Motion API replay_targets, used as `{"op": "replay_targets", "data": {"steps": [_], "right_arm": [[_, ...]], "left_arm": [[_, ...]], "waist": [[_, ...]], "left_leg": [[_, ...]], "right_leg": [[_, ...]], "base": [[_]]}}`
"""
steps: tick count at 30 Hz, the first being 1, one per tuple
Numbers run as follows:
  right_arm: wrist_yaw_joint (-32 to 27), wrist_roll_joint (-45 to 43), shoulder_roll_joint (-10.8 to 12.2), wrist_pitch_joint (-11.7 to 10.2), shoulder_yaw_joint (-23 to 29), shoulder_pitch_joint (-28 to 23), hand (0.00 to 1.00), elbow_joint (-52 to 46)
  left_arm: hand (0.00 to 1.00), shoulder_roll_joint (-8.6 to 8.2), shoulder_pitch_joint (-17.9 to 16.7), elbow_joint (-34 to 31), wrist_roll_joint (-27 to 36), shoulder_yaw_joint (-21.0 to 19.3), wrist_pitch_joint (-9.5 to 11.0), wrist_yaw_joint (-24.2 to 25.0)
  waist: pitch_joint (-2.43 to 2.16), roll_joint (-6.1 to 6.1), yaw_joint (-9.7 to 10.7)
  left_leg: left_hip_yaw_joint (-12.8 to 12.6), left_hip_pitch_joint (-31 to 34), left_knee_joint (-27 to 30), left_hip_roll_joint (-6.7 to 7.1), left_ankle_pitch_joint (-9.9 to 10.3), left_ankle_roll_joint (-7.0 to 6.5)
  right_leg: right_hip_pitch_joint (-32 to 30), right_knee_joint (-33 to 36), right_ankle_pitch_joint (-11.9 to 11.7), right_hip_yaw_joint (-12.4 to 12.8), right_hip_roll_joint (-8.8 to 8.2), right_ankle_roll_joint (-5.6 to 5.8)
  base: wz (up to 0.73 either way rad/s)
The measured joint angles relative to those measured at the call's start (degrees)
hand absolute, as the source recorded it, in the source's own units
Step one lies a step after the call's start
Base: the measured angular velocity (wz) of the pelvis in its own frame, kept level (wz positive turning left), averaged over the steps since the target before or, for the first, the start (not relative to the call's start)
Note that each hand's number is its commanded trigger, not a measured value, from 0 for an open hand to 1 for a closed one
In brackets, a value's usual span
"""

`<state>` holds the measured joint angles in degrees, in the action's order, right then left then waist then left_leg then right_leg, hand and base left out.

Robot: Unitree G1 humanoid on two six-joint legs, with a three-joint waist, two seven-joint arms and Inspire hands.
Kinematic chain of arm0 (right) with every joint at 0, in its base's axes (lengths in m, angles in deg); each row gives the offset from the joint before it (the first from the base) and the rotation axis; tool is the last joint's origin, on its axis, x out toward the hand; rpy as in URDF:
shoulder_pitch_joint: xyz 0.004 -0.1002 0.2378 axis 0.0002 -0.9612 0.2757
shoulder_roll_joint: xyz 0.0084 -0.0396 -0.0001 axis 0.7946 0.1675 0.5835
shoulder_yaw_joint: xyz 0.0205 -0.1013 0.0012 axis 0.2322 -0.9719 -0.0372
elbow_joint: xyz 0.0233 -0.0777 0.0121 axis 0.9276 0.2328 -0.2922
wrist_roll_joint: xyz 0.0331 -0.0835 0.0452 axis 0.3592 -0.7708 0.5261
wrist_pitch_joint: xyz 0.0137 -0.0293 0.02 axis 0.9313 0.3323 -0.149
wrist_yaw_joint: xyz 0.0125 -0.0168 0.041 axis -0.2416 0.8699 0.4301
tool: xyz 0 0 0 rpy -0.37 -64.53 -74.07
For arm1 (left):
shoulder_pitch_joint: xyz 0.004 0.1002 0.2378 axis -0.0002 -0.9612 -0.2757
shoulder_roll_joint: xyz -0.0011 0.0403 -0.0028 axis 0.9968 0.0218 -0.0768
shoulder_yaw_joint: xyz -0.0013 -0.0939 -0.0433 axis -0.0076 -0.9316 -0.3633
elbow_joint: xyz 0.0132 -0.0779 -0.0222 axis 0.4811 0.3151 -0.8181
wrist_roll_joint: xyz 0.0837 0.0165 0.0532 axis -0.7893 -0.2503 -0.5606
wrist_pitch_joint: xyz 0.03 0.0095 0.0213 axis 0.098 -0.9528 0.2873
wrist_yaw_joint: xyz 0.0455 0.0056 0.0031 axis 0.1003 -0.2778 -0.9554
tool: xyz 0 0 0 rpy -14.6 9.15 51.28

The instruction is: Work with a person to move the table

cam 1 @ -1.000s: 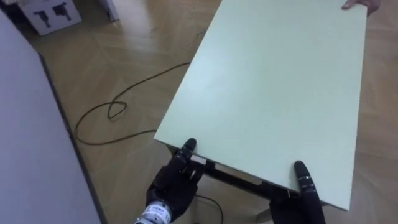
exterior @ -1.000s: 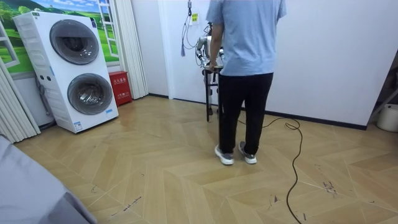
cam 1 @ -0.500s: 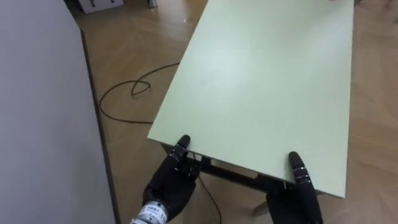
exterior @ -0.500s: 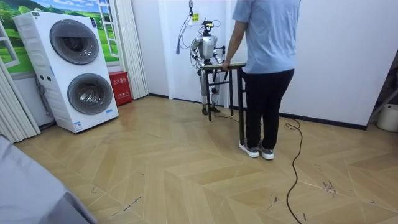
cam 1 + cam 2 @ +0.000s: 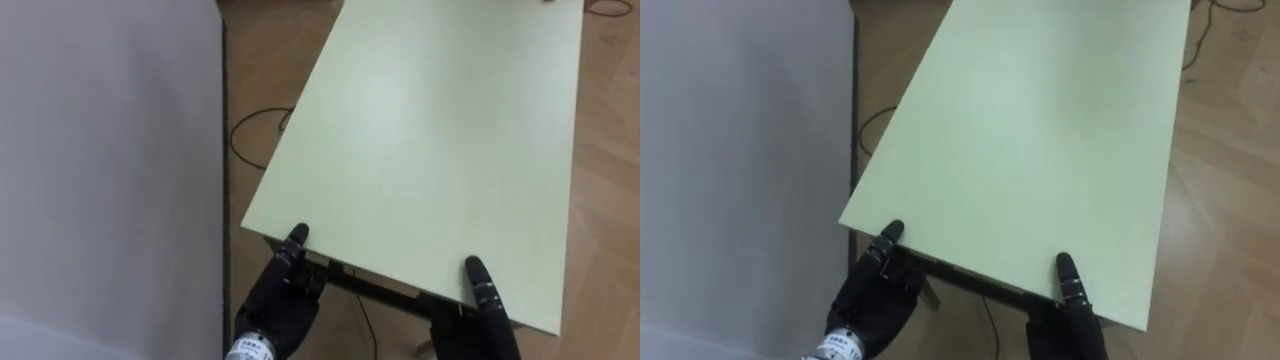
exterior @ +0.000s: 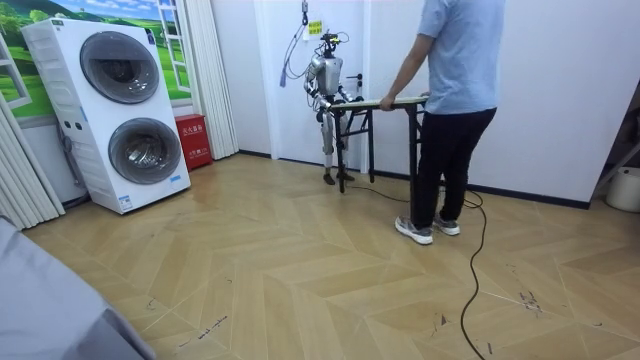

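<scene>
- Table [image 5: 430, 130]: pale green top running from the lower centre to the upper right of the eye views. In the room view it sits upper centre, between the robot and the person [image 6: 455, 70].
- Handling, as a guess: rigid board on a dark frame, probably moderately heavy. The top looks smooth, so palms on it would slip. Hold the end edge with support from below, one hand near each corner, and keep it level.
- Left hand [image 5: 278, 305], lower left of centre: thumb over the near edge, fingers curled on the frame under it, so it is clamped on the table.
- Right hand [image 5: 482, 305], lower right: thumb lies on the top and the rest is under the board. Can't tell the grip.
- Person holds the far end with both hands.
- Versus 1 s ago: the person has stepped toward the room view's right and the table has gone with them. The robot, then mostly hidden behind the person, is now in plain sight at the table's left end.
- The eye view has swung, and the white wall [image 5: 100, 150] now fills its left third. Both thumbs are at the same spots on the edge.
</scene>
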<state>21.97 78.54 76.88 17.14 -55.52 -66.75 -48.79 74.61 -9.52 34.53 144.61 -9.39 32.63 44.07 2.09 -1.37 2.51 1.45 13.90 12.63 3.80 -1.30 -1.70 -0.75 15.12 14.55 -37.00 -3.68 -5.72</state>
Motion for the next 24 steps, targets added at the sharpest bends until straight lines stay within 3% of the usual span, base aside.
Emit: {"op": "replay_targets", "data": {"steps": [2,3,5,6,7,8,9,11,13,14,15,18,19,21,24], "right_arm": [[0.01,0.01,-0.61,-0.01,0.33,0.02,1.0,-0.02],[0.01,0.02,-0.77,0.11,0.3,0.02,1.0,0.1],[0.85,-0.4,-0.44,-0.29,-0.61,-0.23,1.0,-0.17],[0.84,-0.81,-0.55,-0.08,-0.74,-0.2,1.0,-0.16],[0.5,-0.86,-0.94,0.27,-0.75,0.09,1.0,-0.11],[0.04,-0.99,-0.97,0.51,-0.76,0.27,1.0,-0.11],[-0.99,-1.03,-1.31,0.96,-1.04,1.02,1.0,0.06],[-1.75,-0.89,-2.59,1.37,-0.51,3.29,1.0,1.17],[-1.99,-0.86,-3.14,2.92,0.81,4.77,1.0,1.86],[-1.99,-0.87,-2.96,3.35,1.17,4.81,1.0,1.86],[-1.99,-0.9,-2.66,4.24,1.6,4.94,1.0,1.85],[-1.94,-0.6,-1.92,5.2,1.57,4.56,1.0,2.13],[-1.94,-0.64,-1.69,5.24,1.56,4.83,1.0,2.13],[-1.95,-1.02,-1.64,5.79,1.21,5.38,1.0,2.12],[-1.96,-1.14,-2.03,6.28,1.08,5.42,1.0,2.12]], "left_arm": [[1.0,0.01,0.02,-0.31,-0.02,0.51,0.0,0.0],[1.0,0.43,-0.24,-0.91,-0.1,0.6,0.01,0.0],[1.0,0.54,-0.3,-1.12,0.0,0.37,1.17,-0.41],[1.0,0.52,-0.53,-1.14,0.51,0.42,1.71,-0.41],[1.0,0.76,-0.76,-1.04,1.08,0.47,1.74,-0.49],[1.0,1.02,-1.15,-1.02,1.23,0.47,1.76,-0.51],[1.0,1.71,-1.86,-1.12,1.59,0.54,1.74,-0.25],[1.0,1.66,-1.92,-1.15,1.49,0.66,1.51,0.1],[1.0,1.03,-1.56,-1.15,1.11,0.63,1.51,0.2],[1.0,0.86,-1.57,-1.14,0.92,0.53,1.51,0.19],[1.0,0.66,-1.55,-1.15,0.92,0.2,1.51,0.17],[1.0,0.71,-1.16,-1.06,0.84,-0.36,1.64,0.15],[1.0,0.95,-0.81,-1.07,0.35,-0.73,1.65,0.18],[1.0,1.04,-0.7,-0.82,0.25,-1.55,1.77,0.17],[1.0,1.48,-1.36,-0.72,-1.49,-1.7,1.55,0.19]], "waist": [[-0.04,0.04,-1.23],[-0.06,0.02,-1.74],[-0.12,0.15,-1.22],[-0.21,0.19,-1.02],[-0.18,0.47,-0.52],[-0.37,0.78,-0.42],[-0.72,1.4,-0.09],[-0.76,1.32,0.76],[-0.83,0.64,1.16],[-0.91,0.38,1.16],[-0.96,-0.08,1.6],[-0.92,-0.25,3.43],[-0.93,-0.33,3.1],[-0.92,-0.31,2.2],[-0.92,-0.29,1.85]], "left_leg": [[-0.54,0.19,-0.42,0.01,-0.66,-0.03],[0.34,0.26,-1.12,0.19,-1.47,0.17],[2.11,0.15,-3.3,0.89,-3.86,1.15],[1.41,-0.04,-4.32,0.88,-5.03,1.74],[-1.5,1.13,-0.27,-0.03,-2.6,2.66],[-3.75,1.71,3.56,-0.63,0.12,3.02],[-6.36,1.87,10.1,-2.23,4.89,3.1],[-7.2,0.78,15.13,-4.62,9.32,3.57],[-7.17,-1.33,12.83,-6.74,11.1,3.57],[-7.07,-1.89,11.26,-6.97,11.16,3.53],[-6.66,-3.06,7.82,-6.92,11.13,3.49],[-6.18,-4.72,4.29,-5.75,9.19,2.94],[-6.56,-4.99,3.54,-5.42,8.8,2.85],[-7.49,-5.45,2.67,-5.15,8.68,2.82],[-9.6,-5.47,2.65,-5.15,8.87,2.5]], "right_leg": [[0.0,-0.15,-0.07,-0.36,0.12,-0.11],[0.14,-0.42,-0.39,-0.85,0.58,-0.24],[-0.15,-0.74,-0.68,-1.09,0.59,-0.64],[-0.32,-1.44,-0.87,-3.03,0.16,-1.02],[-0.21,-1.85,-0.95,-6.1,-0.59,-1.21],[0.09,-2.17,-1.03,-6.81,-0.74,-1.3],[0.43,-2.66,-1.21,-7.91,-0.83,-1.27],[0.63,-2.53,-1.2,-9.95,-0.78,-1.24],[0.6,-2.22,-1.06,-11.63,-0.31,-1.01],[0.62,-1.71,-1.01,-11.58,-0.19,-0.91],[0.39,-0.71,-0.79,-9.63,-0.04,-0.52],[-0.33,1.89,0.08,9.54,1.47,0.99],[-0.62,2.06,0.41,11.67,1.68,1.57],[-1.08,2.56,1.32,12.99,1.56,3.18],[-1.5,2.88,1.42,14.09,1.32,3.51]], "base": [[0.19],[0.43],[0.52],[0.4],[0.26],[0.0],[-0.1],[0.01],[0.18],[0.31],[0.52],[0.61],[0.28],[-0.15],[-0.12]]}}
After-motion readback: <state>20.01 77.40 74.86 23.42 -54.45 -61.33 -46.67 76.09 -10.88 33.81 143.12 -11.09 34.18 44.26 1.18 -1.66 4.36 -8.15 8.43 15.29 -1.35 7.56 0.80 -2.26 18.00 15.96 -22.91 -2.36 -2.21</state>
